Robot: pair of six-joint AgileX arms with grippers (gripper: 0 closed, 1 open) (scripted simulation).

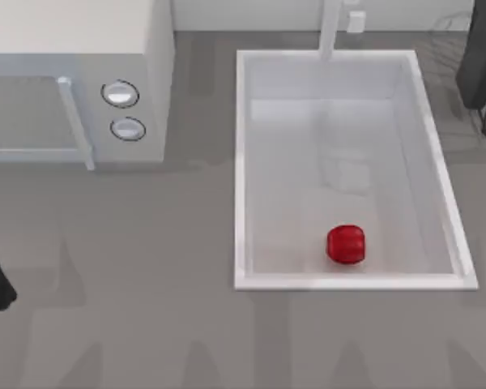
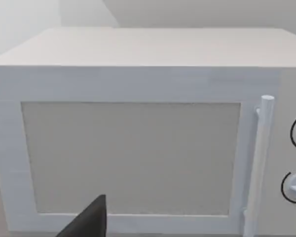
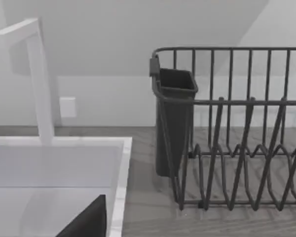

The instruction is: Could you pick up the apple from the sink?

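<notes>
Inside sink [image 1: 241,162], apple [image 1: 346,244], seemingly alone

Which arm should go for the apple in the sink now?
Probably the right. The apple lies near the sink's front rim, on the table's right half; the right wrist view looks over that basin, while the left arm faces the microwave.

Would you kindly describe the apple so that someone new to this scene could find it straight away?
Start at the sink, the large white basin at the table's right, beside the microwave. On its pale bottom, near the front rim and away from the faucet, sits the apple. It is small, round and glossy red, the one bright thing among white and grey.
</notes>
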